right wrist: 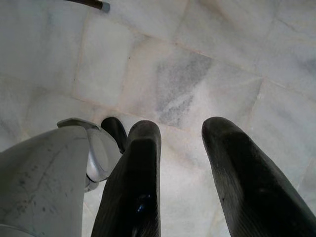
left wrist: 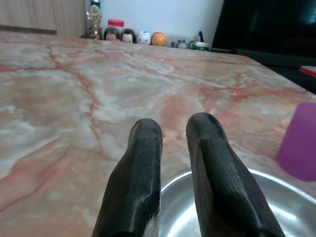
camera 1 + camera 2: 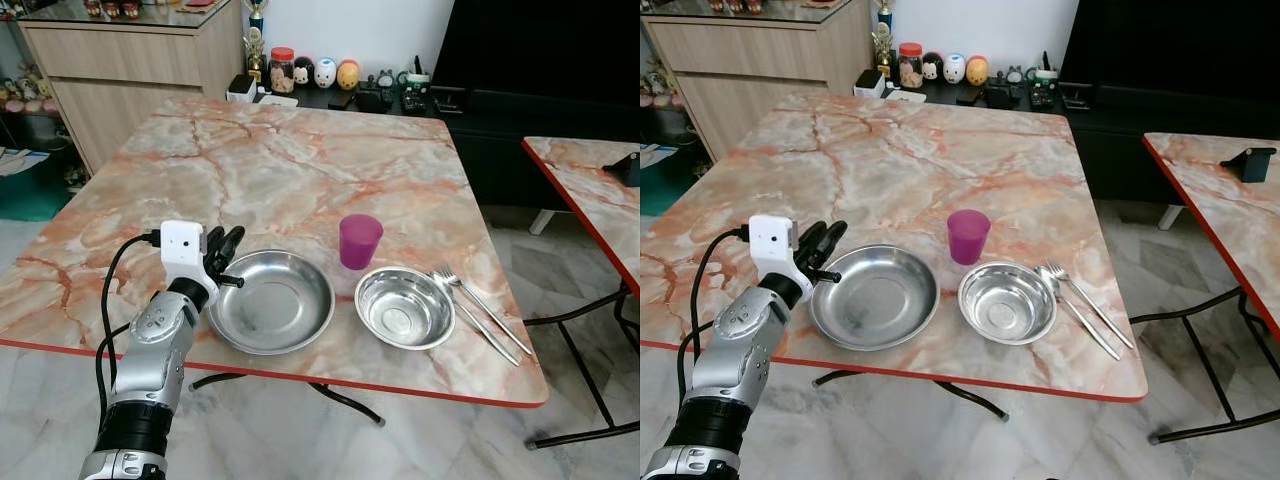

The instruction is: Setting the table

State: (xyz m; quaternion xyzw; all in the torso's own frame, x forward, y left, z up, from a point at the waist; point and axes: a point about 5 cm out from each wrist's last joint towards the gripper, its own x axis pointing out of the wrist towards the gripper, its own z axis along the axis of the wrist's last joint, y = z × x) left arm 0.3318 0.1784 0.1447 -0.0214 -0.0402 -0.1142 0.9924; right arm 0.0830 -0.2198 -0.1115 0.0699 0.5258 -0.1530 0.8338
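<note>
On the marble table (image 3: 280,160), near its front edge, lie a wide steel plate (image 3: 272,302), a smaller steel bowl (image 3: 404,307) to its right, and a purple cup (image 3: 360,240) just behind the two. A fork and spoon (image 3: 482,312) rest to the right of the bowl. My left gripper (image 3: 228,242) hovers at the plate's left rim, its fingers (image 2: 143,163) a narrow gap apart with nothing between them. The plate's rim (image 2: 173,180) shows under them. My right gripper (image 1: 180,131) hangs open over the floor tiles.
A second marble table (image 3: 590,190) stands to the right across a gap of tiled floor. Behind the table are a wooden cabinet (image 3: 130,60) and a low black unit with jars and figurines (image 3: 320,72). The table's far half is bare.
</note>
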